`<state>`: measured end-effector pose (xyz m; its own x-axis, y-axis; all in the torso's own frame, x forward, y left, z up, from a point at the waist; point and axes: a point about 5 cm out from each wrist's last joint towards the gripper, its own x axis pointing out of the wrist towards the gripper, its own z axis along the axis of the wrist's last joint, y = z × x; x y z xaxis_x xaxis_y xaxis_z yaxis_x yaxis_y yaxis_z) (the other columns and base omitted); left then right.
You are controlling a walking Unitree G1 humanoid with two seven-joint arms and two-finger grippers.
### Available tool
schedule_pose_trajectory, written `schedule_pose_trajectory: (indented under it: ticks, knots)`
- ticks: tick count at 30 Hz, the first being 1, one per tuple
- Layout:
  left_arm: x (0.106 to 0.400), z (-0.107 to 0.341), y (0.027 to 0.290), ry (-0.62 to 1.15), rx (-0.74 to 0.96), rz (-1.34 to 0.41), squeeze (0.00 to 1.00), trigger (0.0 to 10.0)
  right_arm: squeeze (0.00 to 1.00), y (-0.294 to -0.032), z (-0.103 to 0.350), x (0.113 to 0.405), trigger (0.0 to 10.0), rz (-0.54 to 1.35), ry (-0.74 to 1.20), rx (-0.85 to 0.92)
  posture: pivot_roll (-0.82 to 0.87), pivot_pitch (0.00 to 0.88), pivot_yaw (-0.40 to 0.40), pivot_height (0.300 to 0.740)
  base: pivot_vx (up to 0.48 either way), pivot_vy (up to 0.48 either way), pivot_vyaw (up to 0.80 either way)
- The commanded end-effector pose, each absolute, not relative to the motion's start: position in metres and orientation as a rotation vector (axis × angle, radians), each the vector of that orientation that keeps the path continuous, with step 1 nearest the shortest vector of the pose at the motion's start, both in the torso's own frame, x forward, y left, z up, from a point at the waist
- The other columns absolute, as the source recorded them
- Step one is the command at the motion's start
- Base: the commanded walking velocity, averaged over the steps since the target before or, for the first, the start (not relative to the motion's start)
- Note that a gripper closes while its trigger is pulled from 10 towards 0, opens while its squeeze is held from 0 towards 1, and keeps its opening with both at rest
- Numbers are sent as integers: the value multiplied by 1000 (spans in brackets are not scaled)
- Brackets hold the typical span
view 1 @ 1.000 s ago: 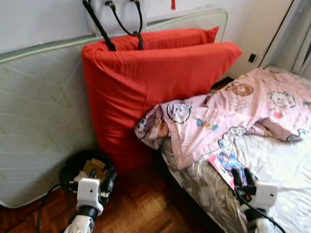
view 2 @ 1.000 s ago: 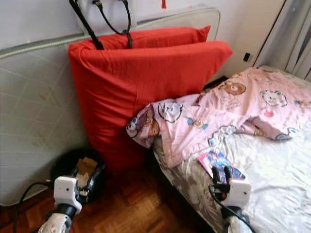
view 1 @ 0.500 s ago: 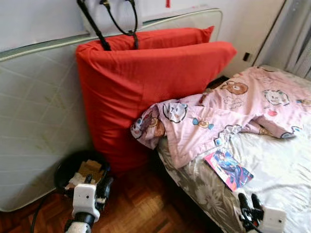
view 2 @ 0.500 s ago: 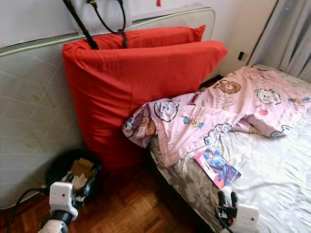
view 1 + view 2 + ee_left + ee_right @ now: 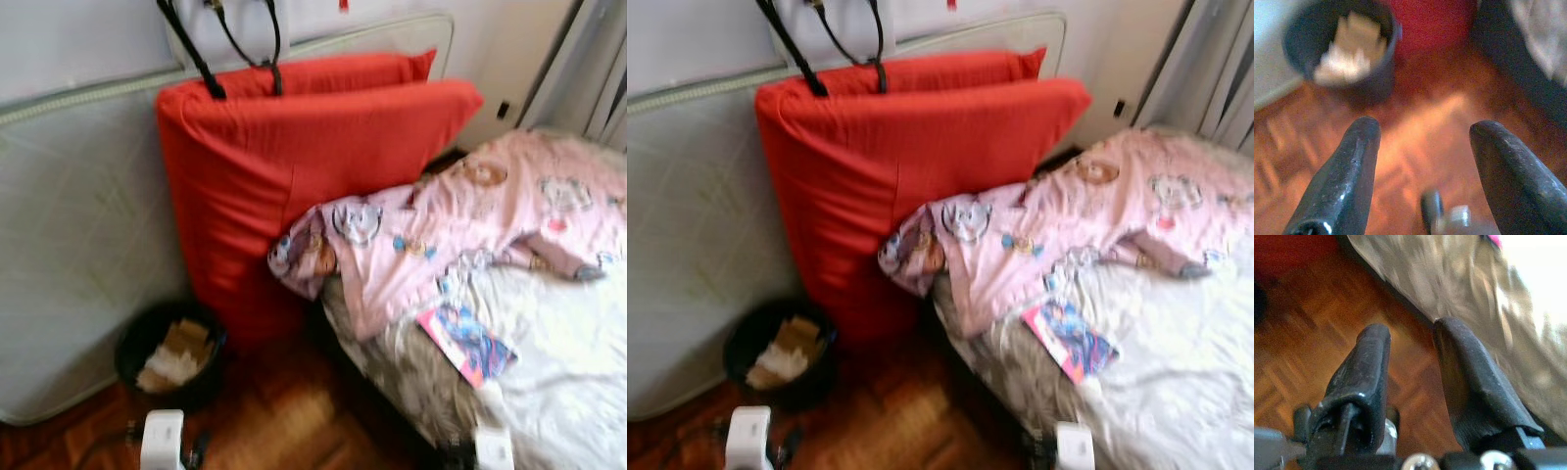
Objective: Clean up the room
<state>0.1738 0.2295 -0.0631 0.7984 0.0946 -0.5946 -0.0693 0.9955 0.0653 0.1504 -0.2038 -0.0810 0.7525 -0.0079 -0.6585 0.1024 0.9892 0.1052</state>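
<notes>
Though blurred throughout, shows a bedroom corner with a bed on the right and parquet floor on the left. Finds a colourful booklet lying flat on the pale sheet near the bed's edge, just below the hem of a pink cartoon-print blanket bunched across the upper bed and drooping over its corner. Places a black bin on the floor beside the bed, well apart from the booklet, holding scraps of cardboard and paper. Sets a big red cushion upright behind the bin, leaning on a pale quilted mattress stood on its side against the wall, with the blanket's corner touching the cushion's lower right. Notes black bag straps hanging over the cushion's top, a dark wall socket and a curtain at the far right. Catches the left gripper low over the parquet, its two black fingers spread wide and holding nothing, pointing toward the bin a short way ahead. Catches the right gripper low beside the bed's flowered side panel, fingers parted by a narrow gap and empty, above bare floor. Marks both white wrist housings at the bottom edge of the head views, the left over the floor, the right at the bed's edge below the booklet.
</notes>
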Motion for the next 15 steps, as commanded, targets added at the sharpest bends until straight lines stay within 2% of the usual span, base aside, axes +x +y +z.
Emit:
schedule_pose_trajectory:
  ticks: [1,8,13,14,15]
  knots:
    - [162,-72,233,723,49,107,0,10000,0,-206,-87,140,10000,-89,780,132,-30,29,-7,740,0,0,0]
    - [157,-80,227,798,28,102,0,10000,0,-203,-91,138,10000,-135,811,163,-49,9,8,740,0,0,0]
    - [173,-78,212,792,33,61,0,10000,0,-211,-90,145,10000,-186,827,177,-49,0,4,740,0,0,0]
    - [176,-77,208,791,35,49,0,10000,545,-212,-89,147,10000,-174,828,174,-40,6,-18,740,0,0,0]
    - [178,-77,207,790,34,46,0,10000,545,-212,-89,148,10000,-167,828,173,-39,6,-23,740,0,0,0]
